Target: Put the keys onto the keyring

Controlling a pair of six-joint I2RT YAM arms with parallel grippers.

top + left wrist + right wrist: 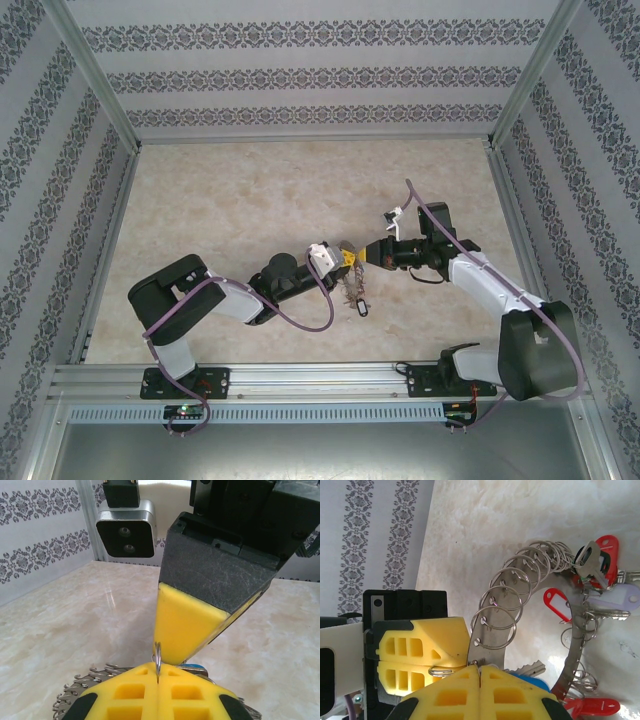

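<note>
Claw check: found left claw (157, 681) clamped on small ring (157, 652), right claw (480, 672) pinching keyring (482, 630) band, tips meeting, keyring hanging below.

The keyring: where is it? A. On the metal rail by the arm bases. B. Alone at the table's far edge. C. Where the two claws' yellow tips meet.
C: the keyring is right where the left gripper and right gripper, both shut, meet tip to tip.
</note>
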